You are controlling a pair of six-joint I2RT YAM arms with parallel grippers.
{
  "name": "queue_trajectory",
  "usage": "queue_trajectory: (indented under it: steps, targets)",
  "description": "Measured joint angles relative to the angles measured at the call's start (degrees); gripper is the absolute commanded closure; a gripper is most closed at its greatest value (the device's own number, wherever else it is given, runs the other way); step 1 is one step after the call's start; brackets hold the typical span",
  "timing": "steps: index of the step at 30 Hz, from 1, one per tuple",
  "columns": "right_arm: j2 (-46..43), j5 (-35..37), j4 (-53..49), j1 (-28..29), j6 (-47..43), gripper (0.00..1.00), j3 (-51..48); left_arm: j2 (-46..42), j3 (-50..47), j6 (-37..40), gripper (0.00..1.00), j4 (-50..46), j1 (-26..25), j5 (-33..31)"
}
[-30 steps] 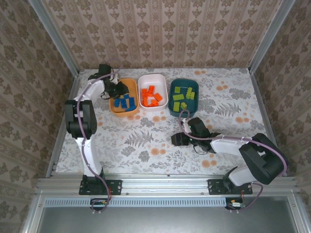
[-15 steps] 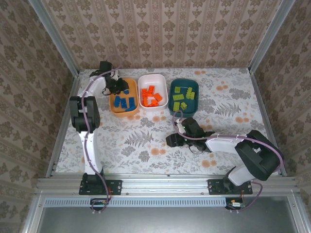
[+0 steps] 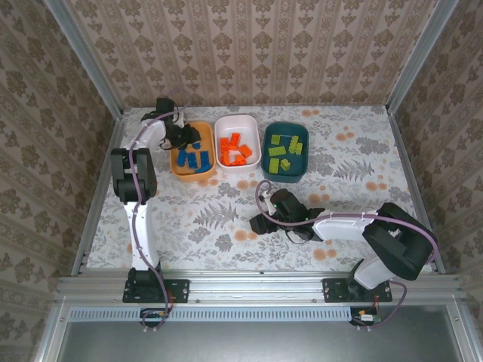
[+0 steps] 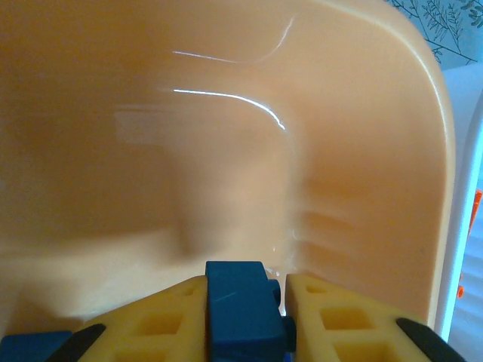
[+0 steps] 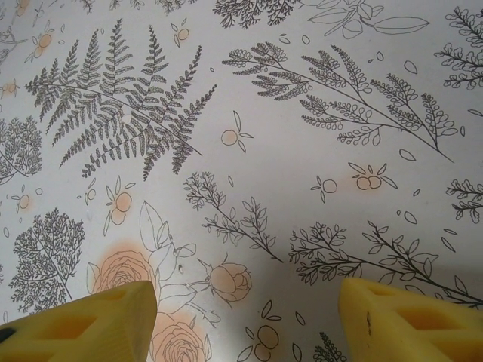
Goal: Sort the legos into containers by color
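Three tubs stand in a row along the far edge of the worktop [image 3: 226, 219], each with its long axis running from the far edge toward the near edge. The orange tub [image 3: 178, 167] is closest to the far left corner, the white tub [image 3: 226, 121] is just beside it in the middle, and the teal tub [image 3: 266, 143] is on the right. Blue legos [image 3: 195, 158] lie in the orange tub, orange legos [image 3: 235, 149] in the white one and green legos [image 3: 283, 151] in the teal one, pointing various ways. The left tool [image 4: 245, 280] hangs inside the orange tub at its far left end, clenched on a blue brick [image 4: 240, 313]. In the left wrist view the brick sits between the two fingers [image 4: 162, 324], touching both. Its visible length runs along the fingers and its blunt end pokes just past the fingertips toward the tub's smooth floor and curved wall. I cannot tell which way its studs face. Another blue piece [image 4: 30, 347] shows at the lower left corner of that view, beside the left finger. The right tool [image 3: 256, 224] is low over the middle of the worktop, pointing toward the left edge, well apart from the tubs and every lego. Its fingers [image 5: 90, 324] are spread wide and released, with bare floral worktop between them.
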Motion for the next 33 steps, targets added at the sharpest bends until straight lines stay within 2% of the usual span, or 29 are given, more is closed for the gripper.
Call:
queue_trajectory:
  steps: [10, 23, 28, 33]
  targets:
    - [0.15, 0.20, -0.02, 0.15, -0.87, 0.34, 0.00, 0.00, 0.00, 0.07, 0.63, -0.04, -0.02, 0.00]
    - [0.15, 0.22, -0.04, 0.33, -1.07, 0.33, 0.20, -0.81, -0.98, 0.09, 0.48, 0.00, -0.11, -0.04]
    - [0.04, 0.39, 0.04, 0.37, -1.07, 0.33, 0.20, -6.67, -5.90, 0.09, 0.45, 0.57, -0.13, -0.39]
    - [-1.62, 1.14, 0.37, 0.37, -1.07, 0.33, 0.02, -17.68, -12.02, 0.04, 0.39, 2.47, -0.24, -0.68]
